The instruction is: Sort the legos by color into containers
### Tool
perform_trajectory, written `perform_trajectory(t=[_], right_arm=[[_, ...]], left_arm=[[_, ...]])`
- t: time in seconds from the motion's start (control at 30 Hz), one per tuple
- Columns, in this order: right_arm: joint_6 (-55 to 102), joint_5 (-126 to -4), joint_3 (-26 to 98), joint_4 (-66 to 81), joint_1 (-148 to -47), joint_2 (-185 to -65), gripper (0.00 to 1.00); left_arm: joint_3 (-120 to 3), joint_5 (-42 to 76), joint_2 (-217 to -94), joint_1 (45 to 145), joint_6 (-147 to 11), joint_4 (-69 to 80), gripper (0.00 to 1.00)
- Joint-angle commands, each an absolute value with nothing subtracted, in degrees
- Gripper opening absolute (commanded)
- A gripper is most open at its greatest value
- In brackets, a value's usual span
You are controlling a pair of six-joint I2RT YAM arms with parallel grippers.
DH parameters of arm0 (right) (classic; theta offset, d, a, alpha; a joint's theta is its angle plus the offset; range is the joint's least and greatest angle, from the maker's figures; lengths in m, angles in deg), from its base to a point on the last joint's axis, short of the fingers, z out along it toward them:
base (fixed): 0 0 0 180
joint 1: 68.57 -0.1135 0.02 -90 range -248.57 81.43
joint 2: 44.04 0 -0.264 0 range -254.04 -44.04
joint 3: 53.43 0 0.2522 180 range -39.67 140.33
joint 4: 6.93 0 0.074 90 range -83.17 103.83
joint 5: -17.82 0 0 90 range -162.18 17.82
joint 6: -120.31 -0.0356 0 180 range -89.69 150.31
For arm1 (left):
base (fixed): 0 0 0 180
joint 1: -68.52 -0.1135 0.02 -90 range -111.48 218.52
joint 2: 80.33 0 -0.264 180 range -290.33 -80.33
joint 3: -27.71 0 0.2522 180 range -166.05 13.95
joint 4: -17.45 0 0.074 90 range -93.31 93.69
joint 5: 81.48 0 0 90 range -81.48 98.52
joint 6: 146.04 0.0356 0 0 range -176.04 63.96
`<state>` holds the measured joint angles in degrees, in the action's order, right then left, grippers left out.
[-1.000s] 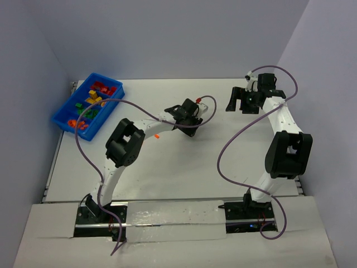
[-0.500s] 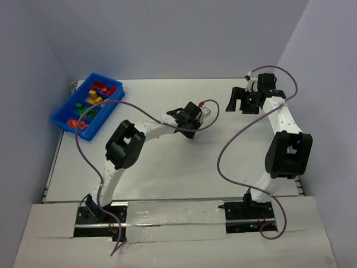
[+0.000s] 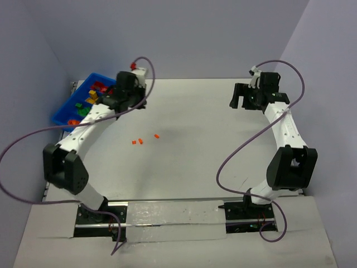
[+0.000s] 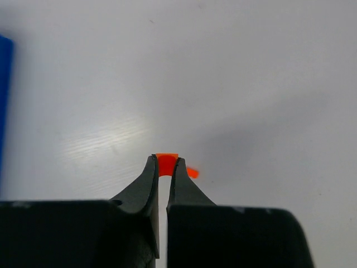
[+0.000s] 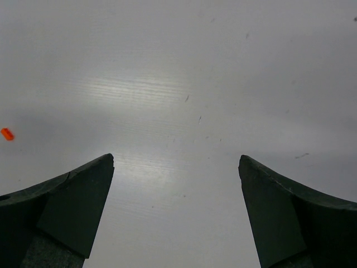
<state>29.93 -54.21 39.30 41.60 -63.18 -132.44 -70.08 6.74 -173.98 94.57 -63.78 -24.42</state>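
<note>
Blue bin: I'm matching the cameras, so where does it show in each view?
Top external: blue bin at the far left, beside the wall.
Left wrist: a blue strip along the left edge.
Right wrist: not in it.
Shared landmark: the white table.

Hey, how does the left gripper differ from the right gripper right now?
The left gripper is shut on a small orange piece; the right gripper stands wide open with nothing between its fingers. The left gripper is at the far left of the table, next to the blue bin; the right gripper is at the far right, well away from the bin. Both are dark two-finger grippers above the white table.
</note>
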Motion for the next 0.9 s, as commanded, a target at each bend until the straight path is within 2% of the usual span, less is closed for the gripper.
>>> perform_trajectory(t=[0.0,0.17,0.33,0.53,0.87], right_arm=[[33.4,-63.4,38.1,35.7,-70.0,-128.0,1.00],[34.5,-71.9,38.3,31.7,-79.3,-127.4,1.00],[30.4,-66.6,42.5,32.1,-79.4,-129.9,1.00],[27.8,-57.0,47.8,34.9,-79.5,-134.9,1.00],[28.6,-55.7,47.7,35.8,-79.8,-136.9,1.00]], left_arm=[[-67.7,11.5,-167.7,85.2,-58.5,-27.5,0.00],[-66.5,18.1,-166.1,66.8,-48.7,-30.1,0.00],[-67.7,23.5,-170.0,51.9,-42.6,-32.1,0.00],[-73.9,28.1,-178.5,42.9,-36.9,-37.9,0.04],[-74.8,25.3,-185.3,42.2,-34.5,-36.6,0.00]])
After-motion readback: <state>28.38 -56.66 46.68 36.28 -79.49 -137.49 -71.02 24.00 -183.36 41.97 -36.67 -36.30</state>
